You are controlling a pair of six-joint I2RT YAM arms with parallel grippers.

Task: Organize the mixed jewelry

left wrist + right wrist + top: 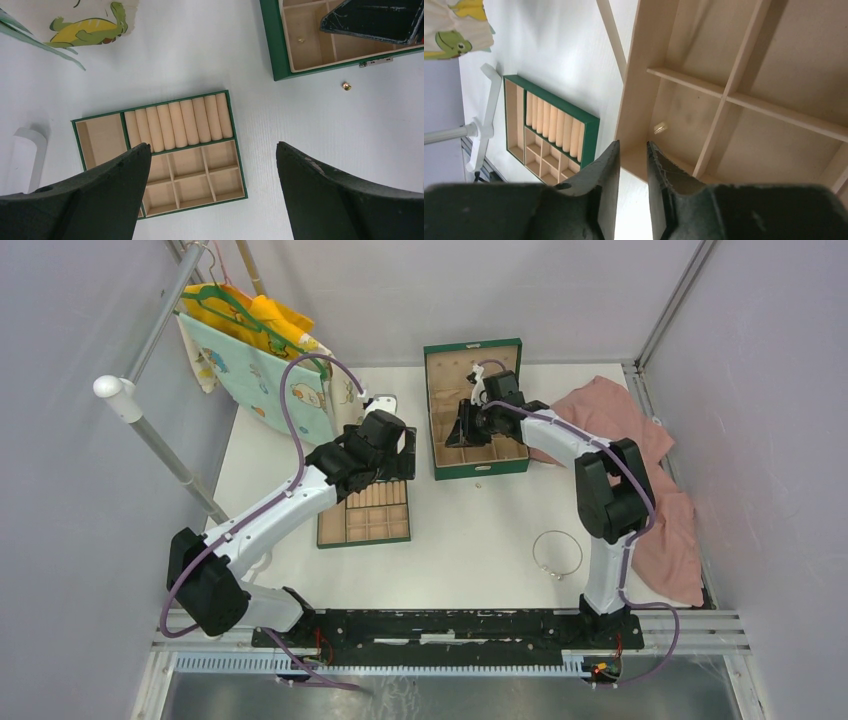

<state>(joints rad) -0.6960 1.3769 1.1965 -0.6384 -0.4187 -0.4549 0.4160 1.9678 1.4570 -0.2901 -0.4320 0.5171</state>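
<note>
Three pieces showed: gold bit (659, 128) in box's (480, 468) near-left compartment, second bit (346, 86) on table (460, 540) off box's near edge, hoop (557, 552) toward table's near-right corner. Bits tiny, light, slippery — fingertip pinch judged best; hoop springy, thin, rim grip. Right claw (633, 145) stood barely parted, empty; left claw (212, 146) gaped, empty.

An open green box with tan wooden compartments (481, 469) sits far back on the white table (470, 530). Near-left of the box lies a flat green tray with tan rolls and square cells (365, 523). Right of the box is a crumpled pink cloth (670, 530), and far left of it a cartoon-printed cloth on a green hanger (260, 370).
</note>
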